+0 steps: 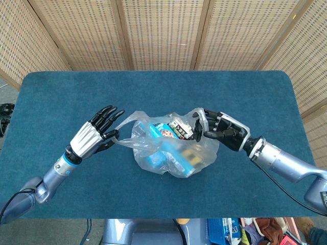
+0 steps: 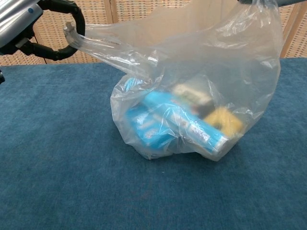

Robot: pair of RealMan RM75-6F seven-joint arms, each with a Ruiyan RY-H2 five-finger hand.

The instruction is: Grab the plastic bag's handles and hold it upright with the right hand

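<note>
A clear plastic bag [image 1: 173, 150] [image 2: 192, 96] with blue packets and a yellow item inside sits on the blue table [image 1: 153, 92]. My left hand [image 1: 94, 133] [image 2: 45, 26] pinches the bag's left handle [image 1: 125, 130] [image 2: 96, 40], pulling it out to the left, with its other fingers spread. My right hand [image 1: 219, 131] grips the bag's right handle [image 1: 196, 120] and holds that side up. In the chest view the right hand is almost entirely cut off by the top edge.
Woven bamboo screens [image 1: 163, 30] stand behind the table. The table's front edge [image 1: 153, 217] runs well below the bag. Blue cloth shows on every side of the bag.
</note>
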